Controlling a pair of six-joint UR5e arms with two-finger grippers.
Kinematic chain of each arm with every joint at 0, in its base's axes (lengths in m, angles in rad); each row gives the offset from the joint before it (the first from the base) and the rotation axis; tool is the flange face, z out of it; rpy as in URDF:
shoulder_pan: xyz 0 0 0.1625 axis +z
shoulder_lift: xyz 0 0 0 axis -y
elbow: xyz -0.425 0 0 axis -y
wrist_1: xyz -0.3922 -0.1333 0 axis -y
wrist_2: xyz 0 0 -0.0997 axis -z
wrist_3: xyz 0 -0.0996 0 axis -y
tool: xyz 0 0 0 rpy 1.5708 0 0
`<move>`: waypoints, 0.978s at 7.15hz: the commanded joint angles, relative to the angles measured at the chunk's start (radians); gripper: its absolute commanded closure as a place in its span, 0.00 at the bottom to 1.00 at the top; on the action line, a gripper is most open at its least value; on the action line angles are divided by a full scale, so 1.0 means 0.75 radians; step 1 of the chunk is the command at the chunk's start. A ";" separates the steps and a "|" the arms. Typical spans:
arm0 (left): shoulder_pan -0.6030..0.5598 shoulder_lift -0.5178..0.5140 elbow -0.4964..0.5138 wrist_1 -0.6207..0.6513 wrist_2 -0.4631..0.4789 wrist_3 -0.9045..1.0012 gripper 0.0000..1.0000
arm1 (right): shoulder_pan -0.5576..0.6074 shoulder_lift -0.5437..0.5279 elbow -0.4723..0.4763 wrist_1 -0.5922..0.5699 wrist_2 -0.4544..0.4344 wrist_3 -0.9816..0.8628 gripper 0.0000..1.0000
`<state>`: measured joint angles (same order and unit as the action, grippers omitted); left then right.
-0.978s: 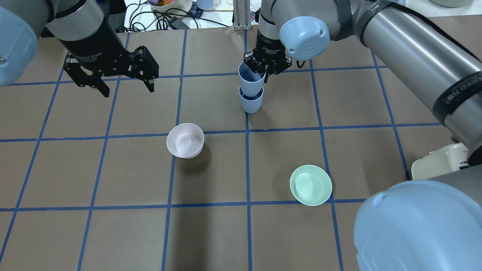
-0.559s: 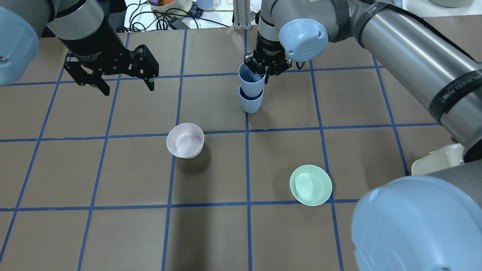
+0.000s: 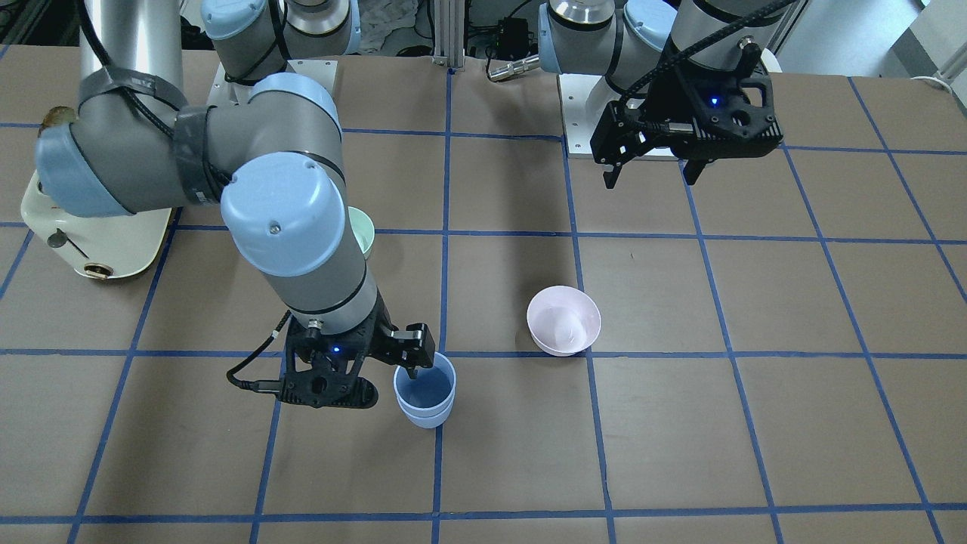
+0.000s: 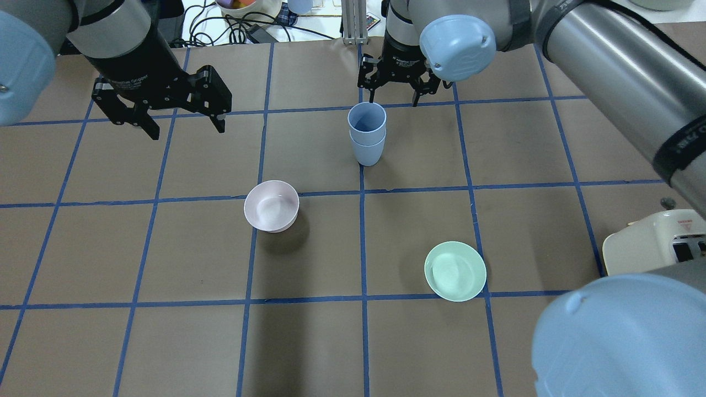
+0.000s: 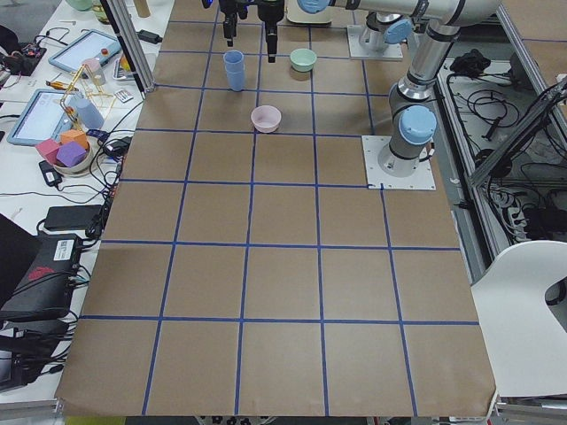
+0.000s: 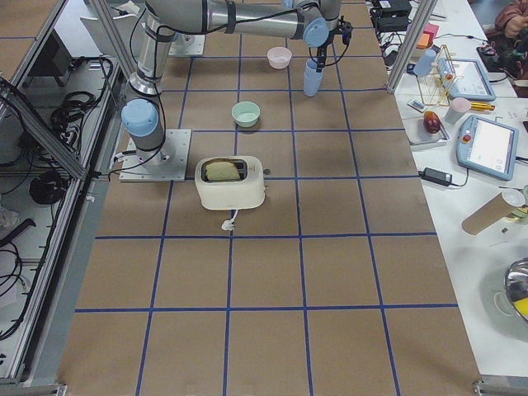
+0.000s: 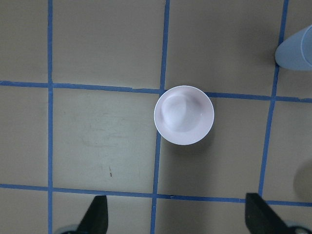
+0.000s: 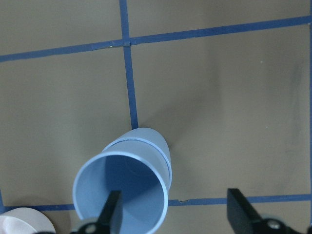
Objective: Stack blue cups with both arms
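The two blue cups [image 4: 367, 132] stand nested, one inside the other, upright on the brown table; they also show in the front view [image 3: 425, 393] and the right wrist view [image 8: 131, 183]. My right gripper [image 4: 393, 101] is open and empty, just above and behind the stack, with one finger [image 8: 111, 210] over the upper cup's rim and not touching it. My left gripper [image 4: 187, 132] is open and empty, held high over the table's left side, well apart from the cups. It hangs above the pink bowl in the left wrist view.
A pale pink bowl [image 4: 271, 205] sits left of centre and a mint-green bowl [image 4: 455, 271] right of centre, both nearer the robot than the cups. A cream toaster [image 4: 656, 242] stands at the right edge. Cables and clutter lie beyond the far edge.
My right gripper has opened and let go of the upper cup, which has dropped deeper into the lower one. The gripper has pulled up and back. The left arm has not moved.
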<state>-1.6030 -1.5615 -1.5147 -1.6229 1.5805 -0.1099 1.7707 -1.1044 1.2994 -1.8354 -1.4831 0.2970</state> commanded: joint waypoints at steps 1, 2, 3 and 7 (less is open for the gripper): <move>0.000 0.000 0.001 0.000 -0.001 -0.001 0.00 | -0.062 -0.124 0.018 0.133 -0.068 -0.147 0.00; 0.000 0.000 0.001 0.000 -0.001 -0.001 0.00 | -0.094 -0.190 0.030 0.247 -0.072 -0.290 0.00; 0.000 0.000 0.001 0.000 -0.001 -0.001 0.00 | -0.139 -0.273 0.069 0.328 -0.072 -0.332 0.00; -0.002 0.000 -0.001 0.000 -0.001 -0.003 0.00 | -0.219 -0.597 0.366 0.339 -0.129 -0.457 0.00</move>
<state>-1.6044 -1.5616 -1.5154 -1.6229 1.5800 -0.1115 1.6125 -1.4944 1.5268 -1.5850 -1.5545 -0.0379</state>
